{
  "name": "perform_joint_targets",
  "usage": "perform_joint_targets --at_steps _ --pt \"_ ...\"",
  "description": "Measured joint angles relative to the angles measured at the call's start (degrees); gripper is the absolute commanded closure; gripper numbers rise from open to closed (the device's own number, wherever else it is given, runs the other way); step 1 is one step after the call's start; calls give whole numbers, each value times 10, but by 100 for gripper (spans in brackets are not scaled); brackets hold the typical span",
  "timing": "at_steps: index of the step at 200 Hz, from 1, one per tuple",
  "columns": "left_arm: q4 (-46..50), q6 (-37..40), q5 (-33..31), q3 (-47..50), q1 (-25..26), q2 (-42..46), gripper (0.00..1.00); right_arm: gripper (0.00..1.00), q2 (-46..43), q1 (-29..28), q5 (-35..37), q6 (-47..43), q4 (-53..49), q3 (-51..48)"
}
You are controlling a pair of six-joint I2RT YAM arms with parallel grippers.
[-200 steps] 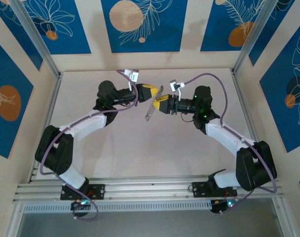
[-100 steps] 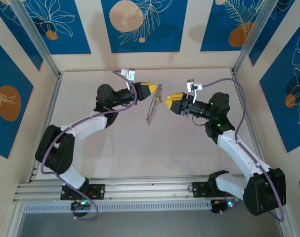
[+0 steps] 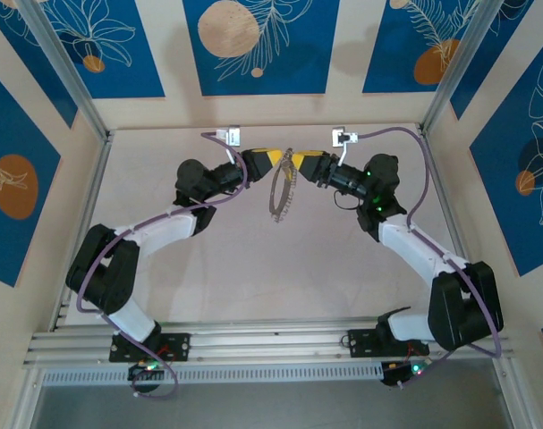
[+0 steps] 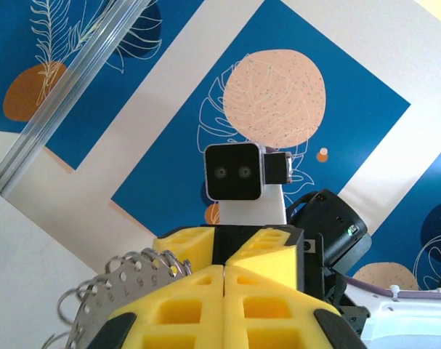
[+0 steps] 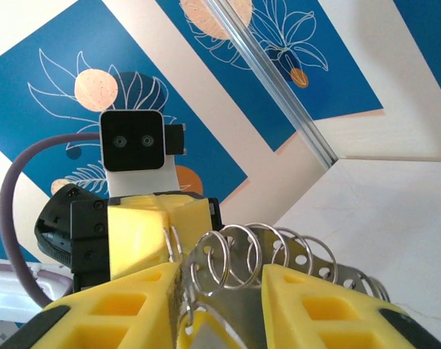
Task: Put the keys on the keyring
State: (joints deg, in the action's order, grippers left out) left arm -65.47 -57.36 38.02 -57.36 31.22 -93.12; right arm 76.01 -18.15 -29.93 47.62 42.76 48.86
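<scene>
Task is looking early: keyring (image 3: 281,189) is hanging in mid-air at upper centre of the frame, above the surface (image 3: 253,277), btwn both arms. Whether anything is threaded on it is too small to tell, so threading is prob. all left to do. Left arm is reaching up and inward, left gripper (image 3: 275,161) w/ jaws pressing fully together on the ring's top edge. Right arm is mirroring it. Right gripper (image 3: 303,166) jaws are sitting narrowly apart w/ the ring's coils btwn them; can't tell if they're pinching.
</scene>
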Motion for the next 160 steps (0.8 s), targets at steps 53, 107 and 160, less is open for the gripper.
perform_joint_targets --at_steps 53,107,160 --pt "-1 -2 -6 0 1 0 100 68 5 -14 8 8 24 8" --pt "-1 -2 -6 0 2 -2 100 69 -9 -14 19 6 20 8" --pt "-1 -2 -6 0 4 -8 100 75 -8 -22 17 4 17 9"
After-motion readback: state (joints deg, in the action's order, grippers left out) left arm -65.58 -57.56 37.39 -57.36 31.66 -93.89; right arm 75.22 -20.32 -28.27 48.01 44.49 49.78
